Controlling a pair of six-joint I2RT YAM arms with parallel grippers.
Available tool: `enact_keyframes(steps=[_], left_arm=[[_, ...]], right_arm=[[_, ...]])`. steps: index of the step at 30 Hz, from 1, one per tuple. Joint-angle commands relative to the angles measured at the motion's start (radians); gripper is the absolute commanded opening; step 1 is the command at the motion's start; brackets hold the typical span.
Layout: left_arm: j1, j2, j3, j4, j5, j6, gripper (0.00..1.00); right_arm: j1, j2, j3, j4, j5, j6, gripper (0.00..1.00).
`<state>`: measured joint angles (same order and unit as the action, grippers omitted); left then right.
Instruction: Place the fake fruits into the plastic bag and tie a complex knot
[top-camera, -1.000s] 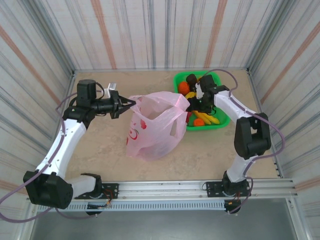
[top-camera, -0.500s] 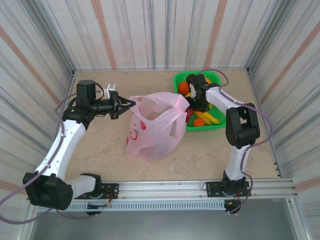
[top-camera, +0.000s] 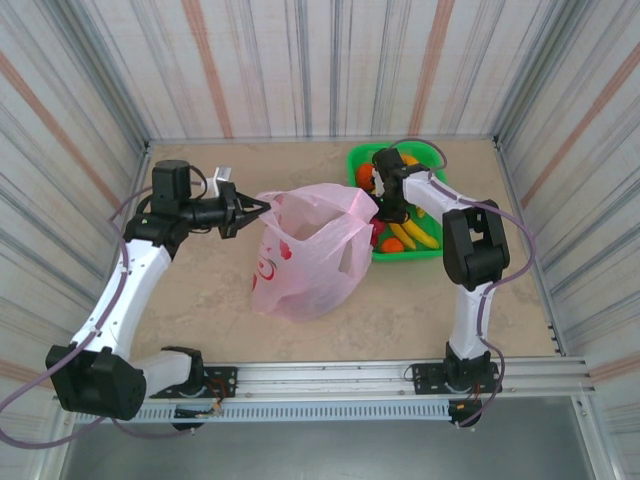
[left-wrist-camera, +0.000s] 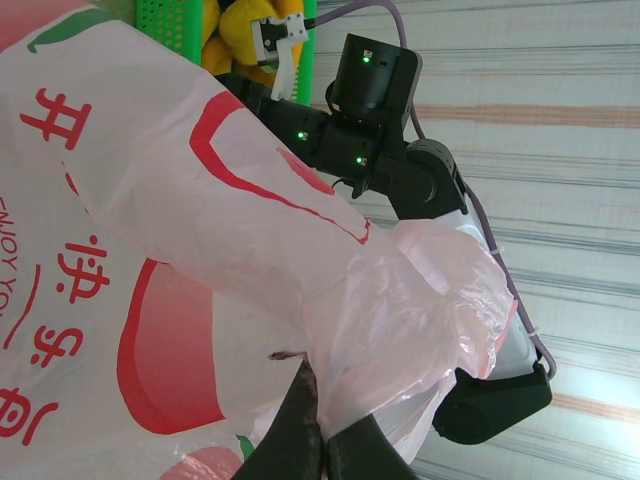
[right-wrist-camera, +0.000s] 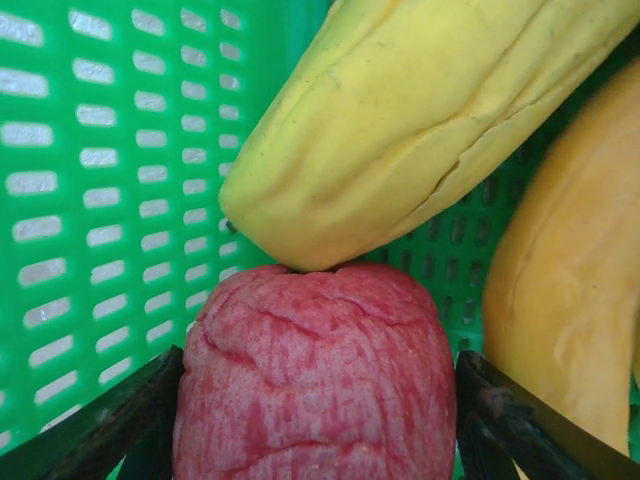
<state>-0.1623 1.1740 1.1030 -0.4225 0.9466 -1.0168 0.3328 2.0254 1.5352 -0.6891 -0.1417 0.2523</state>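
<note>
I'm on the fruit-loading step. My left hand (left-wrist-camera: 310, 400) is pinched shut on the rim of the pink bag (top-camera: 305, 255), which stands on the counter (top-camera: 200, 300). My right hand (top-camera: 385, 212) is in the green tray (right-wrist-camera: 90, 180), its fingers (right-wrist-camera: 120, 420) flanking a red fruit (right-wrist-camera: 315, 380) under a banana (right-wrist-camera: 400, 120); I cannot tell if it grips yet. Next I need a firm squeeze, then a lift to the bag's mouth

Lab robot test booth.
Striped panel walls (top-camera: 300, 70) box in a beige table (top-camera: 200, 300); a metal rail (top-camera: 330, 372) at its near edge carries two robot arms (top-camera: 130, 288).

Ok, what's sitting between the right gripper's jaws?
A red fruit sits between the jaws, inside the green tray, with a yellow banana touching its top; the right wrist view shows it.
</note>
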Motion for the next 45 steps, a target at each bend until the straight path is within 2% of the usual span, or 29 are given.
enact_keyframes(steps=[1,7,21,31,45], left_arm=[[0.01,-0.027,-0.008,-0.012,0.024,0.021,0.0],[0.012,-0.027,-0.004,-0.01,0.026,0.02,0.0],[0.012,-0.028,-0.002,-0.009,0.027,0.018,0.0],[0.012,-0.028,-0.005,-0.006,0.026,0.015,0.0],[0.013,-0.026,-0.009,-0.001,0.026,0.018,0.0]], right_arm=[[0.007,0.004,0.0,-0.052,0.027,-0.015,0.64],[-0.001,-0.07,-0.01,-0.051,0.033,-0.019,0.56],[-0.058,-0.345,-0.151,0.022,-0.009,0.004,0.56],[-0.117,-0.6,-0.325,0.106,-0.119,0.03,0.56],[-0.15,-0.937,-0.491,0.086,-0.31,0.025,0.56]])
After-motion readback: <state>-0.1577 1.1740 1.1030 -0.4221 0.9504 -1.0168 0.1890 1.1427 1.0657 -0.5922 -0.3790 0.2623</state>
